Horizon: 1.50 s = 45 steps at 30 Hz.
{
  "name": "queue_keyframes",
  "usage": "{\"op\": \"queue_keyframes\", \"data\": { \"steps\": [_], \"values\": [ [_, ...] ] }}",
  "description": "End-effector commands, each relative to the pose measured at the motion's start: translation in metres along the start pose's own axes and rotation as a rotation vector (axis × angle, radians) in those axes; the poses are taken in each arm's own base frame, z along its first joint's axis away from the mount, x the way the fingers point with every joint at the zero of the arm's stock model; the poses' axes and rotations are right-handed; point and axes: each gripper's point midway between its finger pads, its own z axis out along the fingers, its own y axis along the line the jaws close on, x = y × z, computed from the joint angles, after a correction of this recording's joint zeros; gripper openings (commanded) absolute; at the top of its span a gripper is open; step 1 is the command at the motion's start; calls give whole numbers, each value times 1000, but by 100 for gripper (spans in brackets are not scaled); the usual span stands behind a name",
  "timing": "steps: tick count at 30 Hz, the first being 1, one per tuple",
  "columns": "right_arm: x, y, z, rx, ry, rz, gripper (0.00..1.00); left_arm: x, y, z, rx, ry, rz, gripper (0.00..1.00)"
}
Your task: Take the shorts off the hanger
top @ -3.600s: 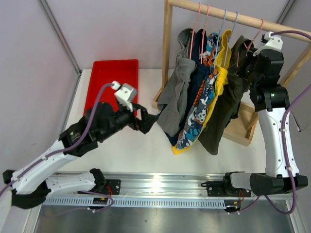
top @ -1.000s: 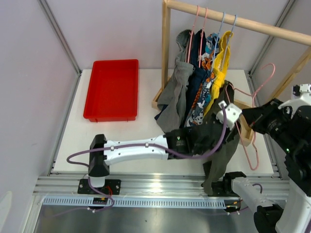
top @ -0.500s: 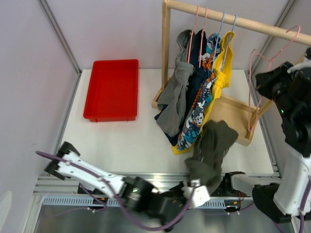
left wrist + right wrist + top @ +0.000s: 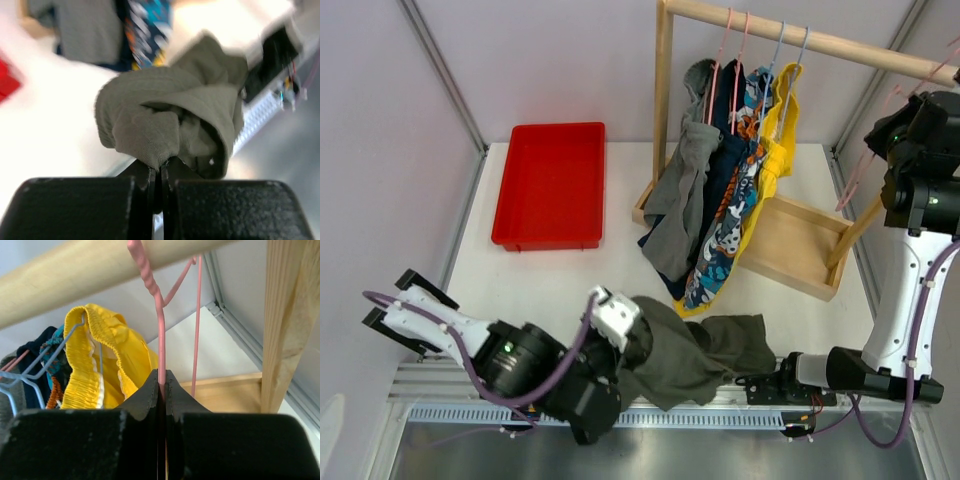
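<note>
White link shells and black joint housings are seen on the left arm and right arm. Purple cables are routed along both. The left gripper and right gripper are finished matte black.

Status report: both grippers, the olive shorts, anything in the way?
Left gripper shut on olive shorts, held above table's near edge. Right gripper shut on bare pink hanger. Nothing in the way.
</note>
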Motion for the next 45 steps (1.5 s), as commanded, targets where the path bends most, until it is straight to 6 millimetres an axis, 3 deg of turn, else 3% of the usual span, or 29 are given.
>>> {"op": "queue_keyframes", "data": {
  "steps": [1, 2, 3, 4, 5, 6, 7, 8, 11, 16, 17, 19, 20, 25, 26, 27, 28, 29, 30, 32, 33, 35, 37, 40, 42, 45],
  "values": [
    [13, 3, 6, -69, 11, 14, 0, -63, 81, -11, -191, -167, 23, 0],
    [19, 1, 7, -73, 18, 15, 0, -78, 82, -9, -195, -206, -21, 0],
    [25, -1, 8, -77, 30, 15, 0, -90, 102, -9, -240, -230, -43, 0],
    [40, -3, 13, -86, 61, 14, 0, -100, 113, -11, -264, -243, 44, 0],
    [44, -4, 12, -93, 72, 16, 0, -120, 113, -12, -251, -301, -42, 0],
    [50, -6, 13, -96, 88, 16, 0, -130, 128, -12, -280, -323, -64, 0],
    [61, -9, 18, -93, 121, 15, 0, -139, 145, -21, -294, -353, -29, 0],
    [66, -12, 20, -85, 133, 14, 0, -157, 150, -27, -284, -417, -102, 0],
    [80, -11, 18, -122, 166, 23, 0, -181, 192, -40, -392, -490, -120, 0],
    [99, -15, 16, -133, 204, 22, 0, -212, 221, -33, -503, -501, -70, 0],
    [100, -16, 15, -132, 210, 21, 15, -222, 237, -33, -557, -510, -86, 0],
    [107, -17, 12, -136, 235, 17, 60, -232, 241, -24, -536, -521, -83, 0],
    [109, -17, 11, -138, 243, 8, 96, -243, 255, -23, -580, -535, -98, 0],
    [114, -23, -10, -137, 247, -4, 99, -290, 289, -10, -615, -600, -120, 0],
    [113, -24, -14, -140, 240, -4, 99, -291, 312, 5, -673, -575, -123, 0],
    [115, -25, -19, -137, 243, -3, 99, -311, 319, -9, -691, -632, -134, 0],
    [111, -25, -28, -146, 227, -5, 99, -316, 339, -9, -748, -638, -136, 0],
    [110, -25, -33, -150, 223, -3, 99, -320, 351, -2, -770, -631, -129, 0],
    [113, -27, -40, -145, 233, -4, 99, -338, 363, 5, -778, -653, -129, 0],
    [107, -26, -60, -164, 202, 3, 99, -339, 391, 24, -786, -621, -111, 0],
    [108, -27, -67, -169, 203, 5, 99, -338, 406, 43, -806, -594, -104, 0],
    [101, -27, -87, -180, 160, 10, 99, -340, 432, 46, -857, -600, -111, 0],
    [95, -28, -98, -172, 129, 12, 99, -331, 459, 66, -888, -576, -135, 0],
    [78, -24, -117, -194, 75, 14, 100, -317, 483, 96, -912, -522, -152, 0],
    [67, -20, -126, -205, 47, 21, 99, -321, 486, 98, -921, -530, -145, 0],
    [54, -16, -136, -223, 11, 33, 99, -311, 496, 98, -973, -513, -167, 0]
  ]
}}
